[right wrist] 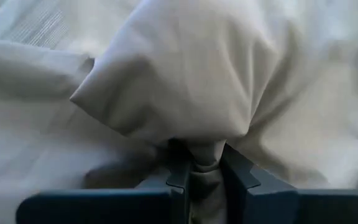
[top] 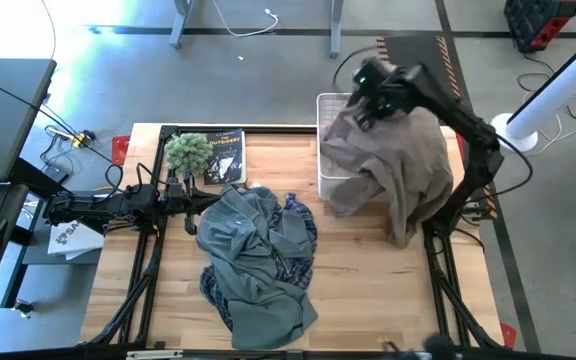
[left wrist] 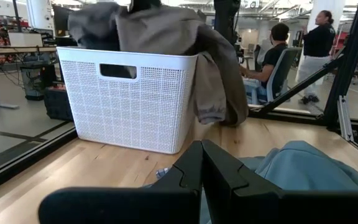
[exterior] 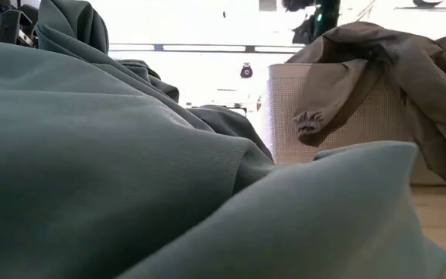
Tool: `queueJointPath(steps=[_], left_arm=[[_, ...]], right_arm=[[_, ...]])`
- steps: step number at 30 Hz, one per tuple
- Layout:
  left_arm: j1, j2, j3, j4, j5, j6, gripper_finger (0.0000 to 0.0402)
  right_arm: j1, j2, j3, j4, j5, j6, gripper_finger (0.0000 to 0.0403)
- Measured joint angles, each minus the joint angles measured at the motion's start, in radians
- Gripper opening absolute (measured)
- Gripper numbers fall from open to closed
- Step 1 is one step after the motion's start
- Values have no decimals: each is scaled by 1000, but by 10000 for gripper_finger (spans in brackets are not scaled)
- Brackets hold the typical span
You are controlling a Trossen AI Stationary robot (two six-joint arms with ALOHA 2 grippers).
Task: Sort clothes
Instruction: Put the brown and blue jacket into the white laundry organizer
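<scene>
Bright light from the room washes out the back of the low view; the grey-blue cloth (exterior: 114, 170) up close looks blurry; the tan cloth (right wrist: 185, 81) is soft and fuzzy too.

The tan-khaki soft garment (top: 398, 165) hangs over the white plastic basket (top: 328, 105) at the table's right. The grey-blue soft garment (top: 253, 250) lies on the navy-and-white plaid shirt (top: 298, 215), mid-table. The green fuzzy plant (top: 188, 152) sits behind them.

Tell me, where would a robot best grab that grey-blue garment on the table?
Probably the raised fold at the top of the grey-blue garment, nearest the left end effector, coming from above. The fabric bunches there, giving something to pinch; elsewhere it lies flatter over the plaid shirt.
</scene>
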Motion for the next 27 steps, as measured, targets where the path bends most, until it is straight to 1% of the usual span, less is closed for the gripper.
queueJointPath(steps=[2,4,7,9,13,16,20,23,27], left_arm=[[0,0,0,0,0,0,1],[0,0,0,0,0,0,1],[0,0,0,0,0,0,1],[0,0,0,0,0,0,1],[0,0,0,0,0,0,1],[0,0,0,0,0,0,1],[0,0,0,0,0,0,1],[0,0,0,0,0,0,1],[0,0,0,0,0,0,1]], right_arm=[[1,2,-99,71,-74,-44,36],[1,2,-199,151,-107,-54,36],[1,3,-321,235,-111,-47,41],[0,3,-381,261,-108,-50,50],[1,3,-423,253,-85,-46,88],[0,3,-388,218,-92,-40,130],[4,3,-255,131,-104,-38,176],[15,3,-110,46,-104,1,191],[60,1,105,-74,-103,75,193]])
